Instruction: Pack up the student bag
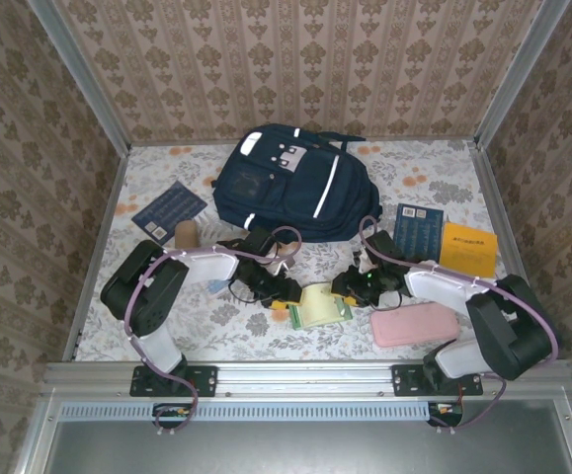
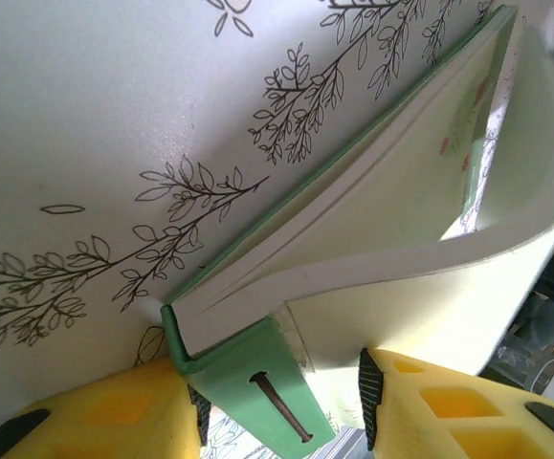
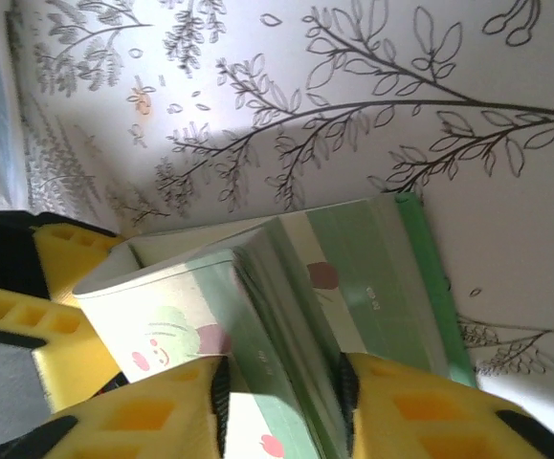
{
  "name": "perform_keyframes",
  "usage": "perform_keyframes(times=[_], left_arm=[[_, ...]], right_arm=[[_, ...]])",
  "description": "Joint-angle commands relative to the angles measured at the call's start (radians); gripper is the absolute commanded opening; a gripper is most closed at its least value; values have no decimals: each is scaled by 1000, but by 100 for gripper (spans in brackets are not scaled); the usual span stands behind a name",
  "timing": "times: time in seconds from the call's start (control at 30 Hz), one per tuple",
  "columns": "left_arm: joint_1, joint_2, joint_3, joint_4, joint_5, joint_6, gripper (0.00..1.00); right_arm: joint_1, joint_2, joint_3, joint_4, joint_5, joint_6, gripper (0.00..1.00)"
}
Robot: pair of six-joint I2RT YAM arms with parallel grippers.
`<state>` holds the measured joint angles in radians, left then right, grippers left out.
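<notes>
Before the student bag (image 1: 286, 188), the notebook (image 1: 323, 304) is pinched in narrow jaws by left gripper (image 2: 281, 397) and right gripper (image 3: 282, 402); a joint lift is needed.

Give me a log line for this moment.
left gripper: clamps notebook spine corner | right gripper: clamps notebook pages | student bag: lying farther back

Notebook (image 3: 372, 277) — cut off at bottom edge
</notes>
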<state>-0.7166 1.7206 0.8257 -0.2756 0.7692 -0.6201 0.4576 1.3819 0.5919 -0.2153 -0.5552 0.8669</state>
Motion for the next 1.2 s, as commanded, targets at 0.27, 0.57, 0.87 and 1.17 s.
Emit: perform_keyframes(times=[0.27, 0.57, 0.87, 1.17], left_arm=[[-12, -30, 26, -64, -15, 49, 46], [-17, -29, 21, -66, -20, 52, 46], [-20, -26, 26, -68, -23, 54, 45], [-17, -38, 19, -69, -29, 47, 45]], right_arm=[[15, -91, 29, -105, 20, -48, 29], [15, -167, 4, -50, -47, -5, 33], [15, -151, -76, 99, -111, 56, 41], [17, 2, -99, 222, -130, 61, 36]])
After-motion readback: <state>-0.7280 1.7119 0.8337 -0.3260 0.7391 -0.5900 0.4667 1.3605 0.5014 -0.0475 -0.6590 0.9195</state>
